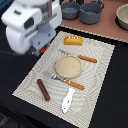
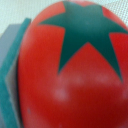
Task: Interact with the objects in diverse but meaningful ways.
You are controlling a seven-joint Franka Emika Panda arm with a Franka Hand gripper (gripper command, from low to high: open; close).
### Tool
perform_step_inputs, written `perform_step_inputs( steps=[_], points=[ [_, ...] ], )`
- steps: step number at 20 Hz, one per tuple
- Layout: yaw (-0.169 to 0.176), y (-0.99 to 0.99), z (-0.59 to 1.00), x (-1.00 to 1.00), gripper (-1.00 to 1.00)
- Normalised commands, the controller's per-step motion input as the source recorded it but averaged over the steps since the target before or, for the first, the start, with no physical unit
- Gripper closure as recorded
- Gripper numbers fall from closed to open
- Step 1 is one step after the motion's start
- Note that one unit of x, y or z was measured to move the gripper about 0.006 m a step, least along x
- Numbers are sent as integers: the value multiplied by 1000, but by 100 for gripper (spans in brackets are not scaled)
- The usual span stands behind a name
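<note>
The red tomato (image 2: 75, 75) with a green star top fills the wrist view. A grey and teal finger (image 2: 10, 80) presses against its side. In the exterior view my gripper (image 1: 37, 50) hangs over the left edge of the striped placemat (image 1: 97, 80), with a bit of the red tomato (image 1: 34, 51) showing under it. On the mat lie the yellow-orange bread loaf (image 1: 73, 40), the tan plate (image 1: 68, 66), the brown sausage (image 1: 43, 89), an orange-handled fork (image 1: 66, 81), an orange-handled knife (image 1: 80, 57) and a white utensil (image 1: 68, 100). Two grey-blue pots (image 1: 70, 10) (image 1: 91, 12) stand at the back.
A tan bowl (image 1: 122, 17) sits at the back on the exterior view's right, on a brown surface (image 1: 107, 30). The mat lies on a dark table (image 1: 115, 95). The arm's white body (image 1: 30, 22) covers the back left.
</note>
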Motion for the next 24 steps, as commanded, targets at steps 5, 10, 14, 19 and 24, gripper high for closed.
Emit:
perform_step_inputs(
  steps=[5,10,14,19,24],
  points=[
    [10,651,472,0,100],
    [22,746,405,1,100],
    [32,770,242,4,100],
    [46,819,186,0,100],
    [44,815,98,0,100]
  ],
)
